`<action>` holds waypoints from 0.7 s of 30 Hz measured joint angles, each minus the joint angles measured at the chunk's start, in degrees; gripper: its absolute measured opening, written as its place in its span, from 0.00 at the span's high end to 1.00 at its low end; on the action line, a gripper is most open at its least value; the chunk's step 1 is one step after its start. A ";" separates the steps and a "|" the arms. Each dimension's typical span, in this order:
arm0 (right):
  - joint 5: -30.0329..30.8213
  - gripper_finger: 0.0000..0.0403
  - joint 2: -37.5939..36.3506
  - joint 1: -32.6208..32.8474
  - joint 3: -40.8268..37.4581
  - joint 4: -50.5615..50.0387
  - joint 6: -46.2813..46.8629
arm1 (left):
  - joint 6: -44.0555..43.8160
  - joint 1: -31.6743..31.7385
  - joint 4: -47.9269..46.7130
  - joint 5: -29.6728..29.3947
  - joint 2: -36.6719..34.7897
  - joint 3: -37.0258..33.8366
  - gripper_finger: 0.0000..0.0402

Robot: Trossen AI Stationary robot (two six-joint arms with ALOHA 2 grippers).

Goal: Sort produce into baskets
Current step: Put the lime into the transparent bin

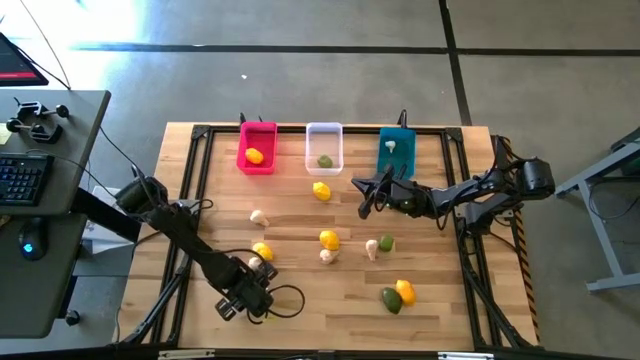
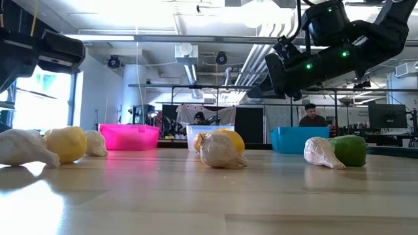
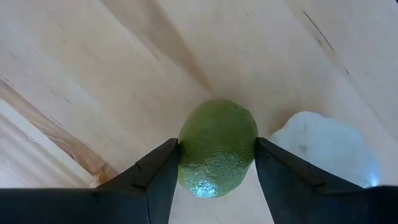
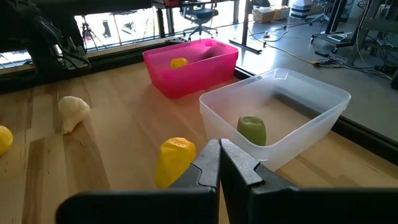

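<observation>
A green lime [image 3: 217, 149] lies on the wooden table [image 1: 300, 320] near its front left, under my left gripper [image 1: 250, 287], which points down and is closing on it. An off-white garlic [image 3: 323, 149] lies right beside the lime. My right gripper [image 4: 219, 149] hangs shut and holding nothing above the table, in front of the white basket [image 1: 324, 147]. That basket holds a lime [image 4: 252, 129]. The pink basket [image 1: 257, 148] holds a lemon [image 4: 178, 62], and the teal basket [image 1: 396, 150] holds a garlic. My left gripper has the lime between its two fingers, one on each of two opposite sides [image 3: 181, 152]. The fingers come from above, pointing down. The lime sits between them over the bare wood; I cannot tell whether it is lifted.
Loose produce lies over the table's middle: a lemon [image 1: 321, 190], a garlic [image 1: 260, 216], a lemon [image 1: 262, 252], a lemon [image 1: 329, 239] with a garlic [image 1: 328, 256], and a garlic [image 1: 372, 248] beside a lime [image 1: 387, 242]. Near the front right lie a lemon [image 1: 405, 291] and a lime [image 1: 390, 300].
</observation>
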 joint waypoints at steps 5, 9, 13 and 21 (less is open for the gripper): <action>0.01 1.00 0.00 0.00 0.00 0.00 -0.01 | 0.25 0.02 0.07 0.00 0.00 -0.04 0.64; 0.00 1.00 0.00 0.00 0.00 0.00 -0.01 | 0.25 0.02 0.09 0.09 0.02 -0.04 0.71; 0.00 1.00 0.00 0.00 0.00 0.00 -0.01 | 0.16 0.02 0.14 0.15 -0.03 -0.02 0.75; 0.01 1.00 0.00 0.00 0.00 -0.01 -0.03 | -1.99 1.31 -0.56 -1.01 -1.32 -0.10 0.76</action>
